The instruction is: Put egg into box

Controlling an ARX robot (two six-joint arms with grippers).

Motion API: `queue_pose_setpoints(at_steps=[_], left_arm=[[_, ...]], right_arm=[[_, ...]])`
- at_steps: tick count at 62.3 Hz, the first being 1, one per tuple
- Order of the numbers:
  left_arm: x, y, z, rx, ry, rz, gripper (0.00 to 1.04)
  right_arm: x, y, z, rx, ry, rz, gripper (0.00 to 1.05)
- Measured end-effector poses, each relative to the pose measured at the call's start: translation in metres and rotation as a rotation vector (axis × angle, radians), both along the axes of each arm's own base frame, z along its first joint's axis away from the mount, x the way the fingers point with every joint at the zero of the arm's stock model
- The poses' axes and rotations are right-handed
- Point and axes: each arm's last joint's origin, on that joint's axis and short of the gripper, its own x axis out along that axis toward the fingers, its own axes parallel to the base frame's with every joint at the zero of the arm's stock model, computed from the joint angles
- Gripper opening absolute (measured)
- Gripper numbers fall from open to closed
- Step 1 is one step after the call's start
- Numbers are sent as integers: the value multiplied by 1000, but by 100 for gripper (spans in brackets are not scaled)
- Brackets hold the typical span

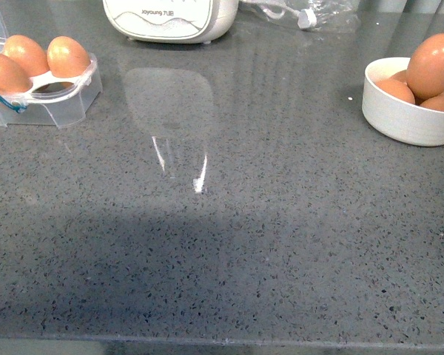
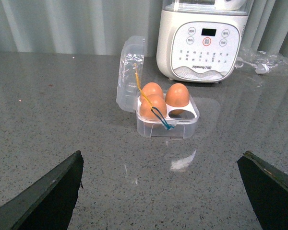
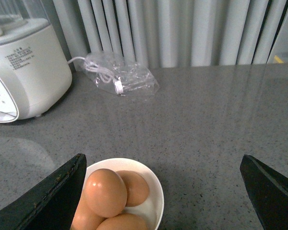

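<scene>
The clear plastic box [image 1: 59, 103] stands at the table's far left with three orange-brown eggs [image 1: 66, 55] in its cups. In the left wrist view the box [image 2: 168, 127] has its lid [image 2: 129, 72] swung open, one cup empty, and a blue cord [image 2: 162, 120] across the front egg. My left gripper [image 2: 162, 163] is open, short of the box, with bare table between its fingers. Several more eggs [image 1: 432, 65] are piled in a round white bowl [image 1: 399, 122] at the right. My right gripper [image 3: 163, 160] hangs open above the table, with the bowl [image 3: 156, 191] beside one finger. Neither gripper shows in the front view.
A white Joyoung appliance [image 1: 170, 18] stands at the back, between box and bowl. A crumpled clear bag with a white cable [image 3: 120, 79] lies behind the bowl, near the grey curtain. The table's front edge [image 1: 222, 342] runs along the near side.
</scene>
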Motion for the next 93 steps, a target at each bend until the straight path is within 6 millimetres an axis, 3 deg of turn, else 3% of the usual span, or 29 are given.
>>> queue_pose_setpoints(at_steps=[7,26,48,83,93], left_arm=[[0,0,0,0,0,0,98],[0,0,0,0,0,0,98],[0,0,0,0,0,0,98],[0,0,0,0,0,0,98],[0,0,0,0,0,0,98]], right_arm=[[30,7,-11,38,106,42,97],[58,30,-19,-43,196,154,97],[63,36,-30,-166,241,183,97],[58,31,-45,-170,271,181,97],[57,31,-46,-170,266,182,76]])
